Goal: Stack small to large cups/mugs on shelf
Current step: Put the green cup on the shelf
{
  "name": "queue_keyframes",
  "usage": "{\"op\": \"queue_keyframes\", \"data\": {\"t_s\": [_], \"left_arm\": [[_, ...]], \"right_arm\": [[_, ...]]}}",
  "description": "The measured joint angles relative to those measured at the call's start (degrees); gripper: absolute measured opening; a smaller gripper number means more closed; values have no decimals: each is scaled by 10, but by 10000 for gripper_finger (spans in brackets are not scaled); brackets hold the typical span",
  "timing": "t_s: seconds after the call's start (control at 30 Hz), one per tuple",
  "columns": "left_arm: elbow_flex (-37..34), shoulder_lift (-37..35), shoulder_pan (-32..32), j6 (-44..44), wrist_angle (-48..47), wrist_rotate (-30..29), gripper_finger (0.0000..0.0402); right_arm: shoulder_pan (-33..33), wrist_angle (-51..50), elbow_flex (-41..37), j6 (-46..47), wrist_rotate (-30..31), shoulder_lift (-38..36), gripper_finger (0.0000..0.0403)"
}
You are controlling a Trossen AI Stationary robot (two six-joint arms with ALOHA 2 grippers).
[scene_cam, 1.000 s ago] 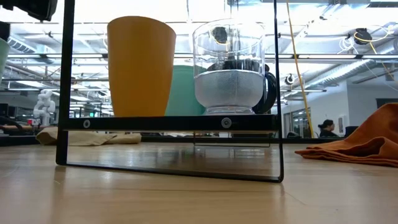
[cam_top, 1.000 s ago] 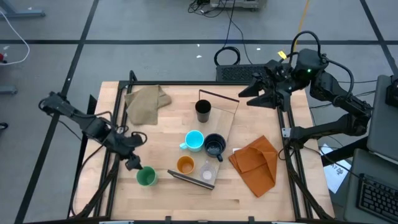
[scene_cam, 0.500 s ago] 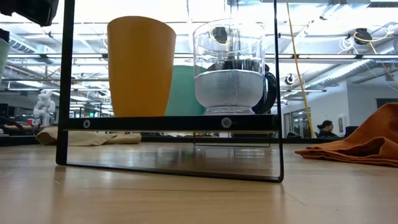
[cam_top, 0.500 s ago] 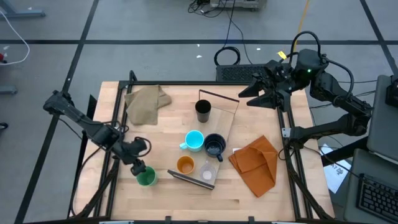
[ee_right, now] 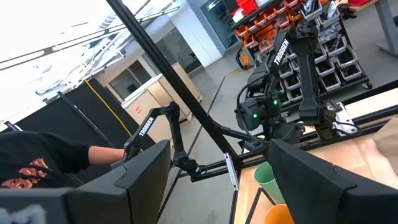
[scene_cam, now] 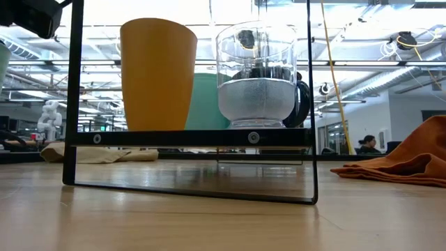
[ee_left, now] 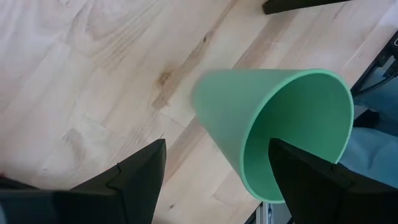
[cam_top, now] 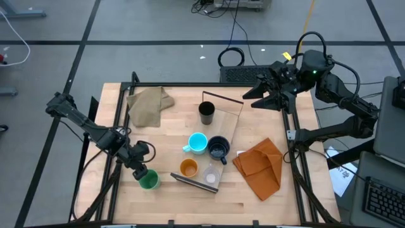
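Note:
The green cup [cam_top: 149, 181] stands upright on the table near the near-left corner; it also shows in the left wrist view [ee_left: 249, 118]. My left gripper [cam_top: 140, 168] is open at its rim, one finger [ee_left: 134, 177] outside the cup and the other [ee_left: 311, 177] over its mouth. The orange cup [cam_top: 188, 168], clear cup [cam_top: 209, 177], navy mug [cam_top: 218, 149] and light-blue mug [cam_top: 197, 143] stand at the near end of the shelf [cam_top: 230, 126]; the black cup [cam_top: 206, 113] stands at its far end. My right gripper [cam_top: 255, 96] waits open above the far-right part of the table.
A tan cloth [cam_top: 149, 104] lies at the far left and an orange cloth [cam_top: 261, 166] at the near right of the table. Bare wood lies along the near edge. A person [scene_cam: 366, 144] sits in the room behind.
My left gripper has moved down a little, closing in on the green cup's rim. The cup has stayed in place.

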Motion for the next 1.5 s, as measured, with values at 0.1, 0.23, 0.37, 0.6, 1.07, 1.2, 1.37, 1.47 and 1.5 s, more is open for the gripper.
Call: {"op": "queue_keyframes", "data": {"t_s": [0.1,0.23,0.37,0.6,1.07,1.2,1.37,1.47,1.5], "left_arm": [[0,0,0,-2,-1,0,282],[0,4,0,-9,9,-4,282],[0,29,0,0,12,5,282],[0,54,0,16,20,14,260],[-1,57,3,44,18,-17,7],[-1,49,6,33,21,5,5],[5,12,4,9,57,26,4],[38,-11,0,-3,45,22,3],[54,-18,0,-6,36,17,3]], "right_arm": [[0,0,0,0,0,0,265],[0,0,0,0,0,0,265],[0,0,0,0,0,0,265],[0,0,0,0,0,0,265],[0,-6,0,-7,2,0,265],[0,-17,0,-11,4,0,265],[2,-33,-13,-10,4,-1,265],[9,-34,-49,-3,5,-6,265],[11,-33,-64,0,5,-8,265]]}}
